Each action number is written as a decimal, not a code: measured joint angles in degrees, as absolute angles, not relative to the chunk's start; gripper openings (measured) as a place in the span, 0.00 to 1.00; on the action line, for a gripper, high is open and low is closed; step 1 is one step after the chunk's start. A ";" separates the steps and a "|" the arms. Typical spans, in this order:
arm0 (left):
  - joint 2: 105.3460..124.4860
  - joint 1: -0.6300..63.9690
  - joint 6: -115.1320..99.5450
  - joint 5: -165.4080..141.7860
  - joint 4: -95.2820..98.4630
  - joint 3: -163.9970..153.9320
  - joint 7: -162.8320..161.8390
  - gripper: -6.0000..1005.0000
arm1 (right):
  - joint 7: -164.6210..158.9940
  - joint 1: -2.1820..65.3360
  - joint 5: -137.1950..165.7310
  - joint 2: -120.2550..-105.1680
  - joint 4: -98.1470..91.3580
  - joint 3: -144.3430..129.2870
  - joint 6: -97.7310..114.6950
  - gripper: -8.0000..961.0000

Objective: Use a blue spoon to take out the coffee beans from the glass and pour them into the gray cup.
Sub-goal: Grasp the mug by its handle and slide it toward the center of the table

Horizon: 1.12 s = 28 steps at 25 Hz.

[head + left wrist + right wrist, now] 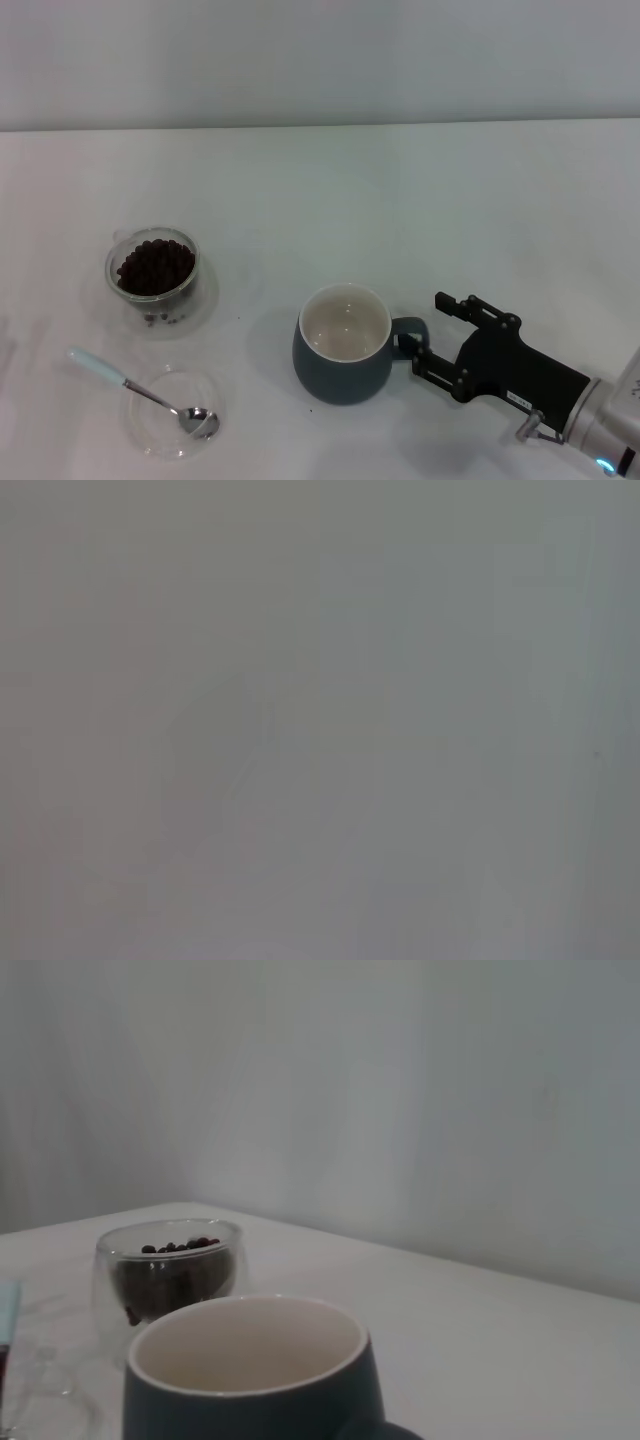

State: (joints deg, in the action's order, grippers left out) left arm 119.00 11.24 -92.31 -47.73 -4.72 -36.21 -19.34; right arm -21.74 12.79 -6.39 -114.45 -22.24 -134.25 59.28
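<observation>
The gray cup [343, 357] stands upright near the table's front middle, off-white inside, its loop handle pointing at my right gripper [428, 332]. That gripper is open, one fingertip on each side of the handle's outer end. The glass [153, 270] sits to the left, holding a heap of coffee beans [155, 265]. The blue spoon [100, 369] lies in front of the glass, its metal bowl resting in a flat clear dish. The right wrist view shows the gray cup [250, 1370] close up, the glass [170, 1275] behind it and the spoon's handle [6, 1312] at the picture's edge. My left gripper is out of view.
A flat clear glass dish [150, 435] lies at the front left under the spoon's bowl. A few stray beans [162, 318] show low in the glass's base. White table top runs back to a pale wall. The left wrist view shows only a plain grey surface.
</observation>
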 joint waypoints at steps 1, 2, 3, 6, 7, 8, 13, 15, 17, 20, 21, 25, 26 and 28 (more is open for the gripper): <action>119.00 11.09 -92.56 -47.73 -4.71 -36.21 -19.34 0.83 | -22.09 12.75 -6.02 -114.23 -22.22 -134.45 59.69 0.68; 119.00 10.99 -92.74 -47.73 -4.69 -36.21 -19.34 0.83 | -22.39 12.70 -5.49 -113.93 -22.18 -134.58 60.15 0.72; 119.00 10.90 -92.86 -47.73 -4.63 -36.21 -19.34 0.83 | -22.61 12.66 -4.94 -113.69 -22.13 -134.65 60.54 0.76; 119.03 10.59 -93.10 -47.72 -4.20 -36.21 -19.33 0.83 | -23.33 12.63 -3.46 -113.33 -21.53 -134.65 61.18 0.77; 119.05 10.54 -93.10 -47.72 -4.13 -36.21 -19.34 0.83 | -23.66 12.64 -3.14 -113.28 -21.08 -134.59 61.65 0.77; 119.07 10.50 -93.10 -47.72 -4.12 -36.21 -19.34 0.83 | -23.94 12.63 -2.93 -113.24 -20.51 -134.54 62.18 0.78; 119.10 10.21 -93.10 -47.72 -4.18 -36.21 -19.34 0.83 | -24.49 12.46 -2.77 -113.20 -16.65 -134.61 67.12 0.78; 119.14 10.03 -93.10 -47.72 -4.15 -36.21 -19.34 0.83 | -25.18 12.36 -2.73 -113.20 -14.44 -134.64 70.05 0.77; 119.17 9.97 -93.11 -47.72 -4.11 -36.21 -19.34 0.83 | -26.20 12.38 -2.70 -113.20 -12.16 -134.66 73.28 0.77; 119.18 9.95 -93.11 -47.72 -4.11 -36.21 -19.33 0.83 | -27.54 12.59 -2.69 -113.28 -8.48 -134.62 78.34 0.77; 119.18 9.94 -93.11 -47.72 -4.12 -36.26 -19.34 0.83 | -27.81 12.61 -2.75 -113.39 -7.52 -134.51 79.83 0.77; 119.18 9.84 -93.37 -47.72 -4.26 -37.22 -19.34 0.82 | -28.18 12.27 -3.60 -113.69 -5.51 -133.01 84.50 0.77; 119.18 9.75 -93.66 -47.72 -4.38 -37.42 -19.33 0.82 | -28.25 12.16 -3.68 -113.69 -5.36 -132.37 85.74 0.77; 119.24 9.41 -94.10 -47.72 -4.62 -37.51 -19.64 0.82 | -28.34 12.05 -3.89 -113.63 -5.01 -131.15 88.59 0.77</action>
